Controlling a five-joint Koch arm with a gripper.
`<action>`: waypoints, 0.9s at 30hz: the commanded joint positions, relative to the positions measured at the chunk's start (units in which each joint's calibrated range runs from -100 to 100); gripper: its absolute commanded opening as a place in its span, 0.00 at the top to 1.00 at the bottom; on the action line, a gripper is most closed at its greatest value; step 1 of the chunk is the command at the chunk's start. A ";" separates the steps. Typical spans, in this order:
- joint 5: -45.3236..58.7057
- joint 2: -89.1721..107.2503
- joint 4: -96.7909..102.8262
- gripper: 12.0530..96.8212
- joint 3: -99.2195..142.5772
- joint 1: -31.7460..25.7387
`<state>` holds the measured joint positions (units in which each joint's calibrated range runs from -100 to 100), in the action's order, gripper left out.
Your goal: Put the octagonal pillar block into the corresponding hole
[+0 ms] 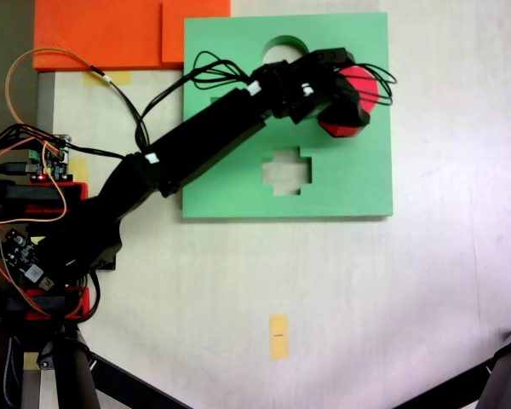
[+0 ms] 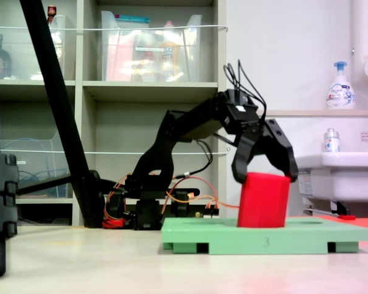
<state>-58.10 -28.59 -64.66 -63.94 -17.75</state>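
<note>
Both fixed views show us the black arm reaching over the green foam board (image 1: 358,183), which lies flat on the pale bench (image 1: 324,290). From above, we see the arm (image 1: 196,141) stretch from its base at the left edge of the picture up and to the right, ending over the board's upper right part. The octagonal pillar block (image 2: 263,199), bright red, stands upright on the board there, and from above it is partly covered by the gripper (image 1: 355,98).

From the side, we see the gripper (image 2: 263,179) with its two jaws partly open, one tip coming down just beside the block's left top edge and the other at its right top edge. The jaws straddle the top of the block; we cannot tell whether they press on it or merely sit at its edges. The block's base meets the board, and we cannot tell whether it sits in a cutout or on the surface.

From above, a round cutout (image 1: 288,47) shows at the board's top edge and a cross-shaped cutout (image 1: 287,170) lies near the bottom edge. An orange foam sheet (image 1: 102,34) lies at the upper left, touching the board's corner. A strip of yellow tape (image 1: 278,336) sits on the bench, well apart from the board.
</note>
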 commanded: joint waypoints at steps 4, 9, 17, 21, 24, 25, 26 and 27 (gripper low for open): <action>-1.27 5.27 -1.45 0.52 -3.56 0.24; -2.20 5.13 -1.54 0.52 -3.56 0.73; -1.32 4.85 0.87 0.52 -3.56 1.22; -1.27 4.99 4.43 0.53 -3.56 1.22; -1.22 5.41 5.87 0.53 -4.06 1.17; -1.17 5.41 6.07 0.53 -4.46 1.12; -1.17 5.41 6.16 0.53 -4.56 1.07; -1.17 5.41 6.26 0.53 -4.65 1.03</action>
<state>-59.66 -28.59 -63.19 -63.84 -16.87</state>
